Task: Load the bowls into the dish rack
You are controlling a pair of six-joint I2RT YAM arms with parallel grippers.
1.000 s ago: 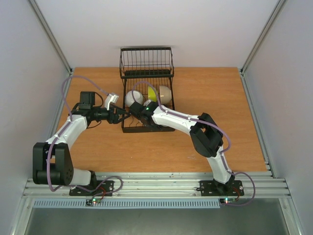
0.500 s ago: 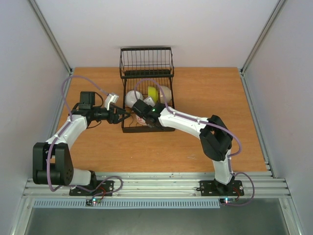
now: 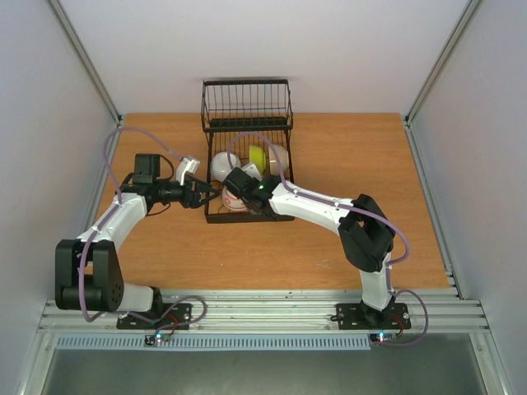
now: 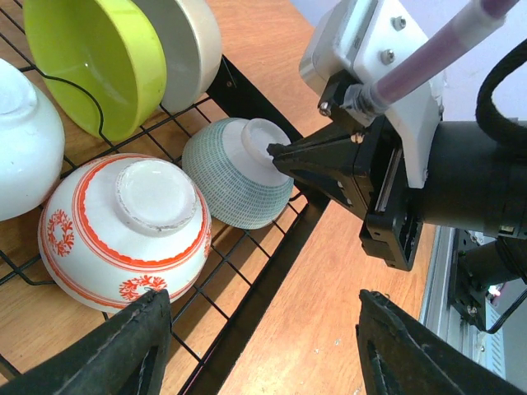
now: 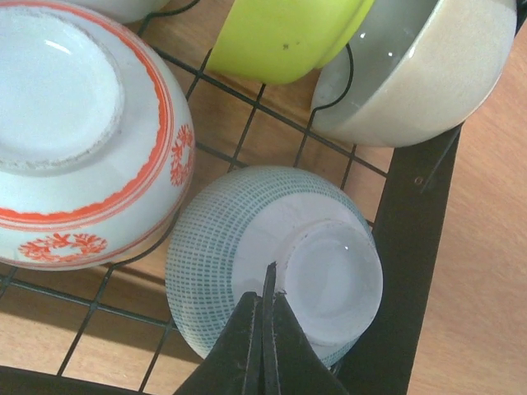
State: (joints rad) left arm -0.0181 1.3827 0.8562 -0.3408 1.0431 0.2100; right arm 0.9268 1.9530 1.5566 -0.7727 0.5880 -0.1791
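Five bowls sit in the black wire dish rack (image 4: 272,263). The yellow-green bowl (image 4: 90,66) and the cream bowl (image 4: 189,41) stand on edge. The plain white bowl (image 4: 25,140), the red-patterned bowl (image 4: 123,230) and the pale teal bowl (image 5: 239,239) lie bottom up. My right gripper (image 5: 268,284) is shut with nothing between its jaws, and its tip rests at the teal bowl's foot ring. My left gripper (image 4: 259,346) hangs open and empty over the rack's near corner, beside the red-patterned bowl.
The rack's taller basket section (image 3: 247,103) stands at the far end against the back wall. The two arms meet over the rack's near end, close together. Bare wooden table (image 3: 354,156) lies left and right of the rack.
My right gripper has gone from open to shut above the teal bowl, and its arm has shifted slightly. The left arm has stayed still and open.
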